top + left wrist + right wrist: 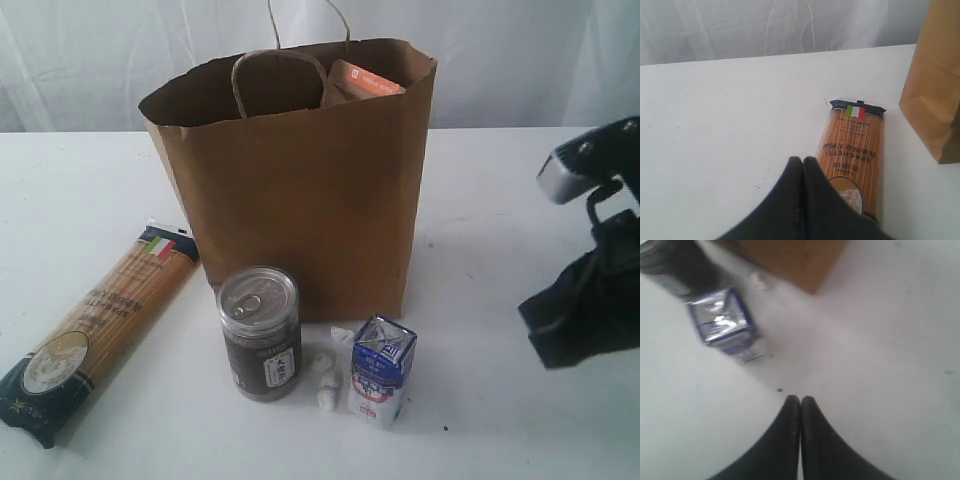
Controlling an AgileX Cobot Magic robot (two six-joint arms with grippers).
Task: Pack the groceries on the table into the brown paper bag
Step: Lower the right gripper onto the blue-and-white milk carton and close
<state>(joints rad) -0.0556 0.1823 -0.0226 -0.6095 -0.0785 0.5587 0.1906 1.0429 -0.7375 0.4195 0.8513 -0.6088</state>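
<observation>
The long spaghetti packet [95, 335] lies nearest you, flat on the surface [500, 300]. Its dark end points toward the near left corner and its Italian-flag end points at the brown paper bag [300, 200]. Just right of it, toward the middle of the near edge, the dark can [261, 335] stands upright with its pull-tab lid up. The blue-white mini carton [381, 370] stands upright near the can, and a few small white scraps [327, 375] lie between them; you cannot tell what the scraps are. Both stand just in front of the bag, which is upright mid-surface with its mouth open. Inside it, the brown pouch with orange label [365, 80] shows above the rim at the far right, beside a twisted handle [275, 70] that droops into the opening.

Your left tool [803, 160] is clenched with its fingertips pressed together and nothing between them. It sits over the packet's dark end, well clear of it. Your right tool [800, 400] is also clenched and empty, above bare surface and apart from the carton [722, 320] and the bag's corner [795, 260]; this view is blurred. The right arm [590, 290] shows at the surface's right edge.
</observation>
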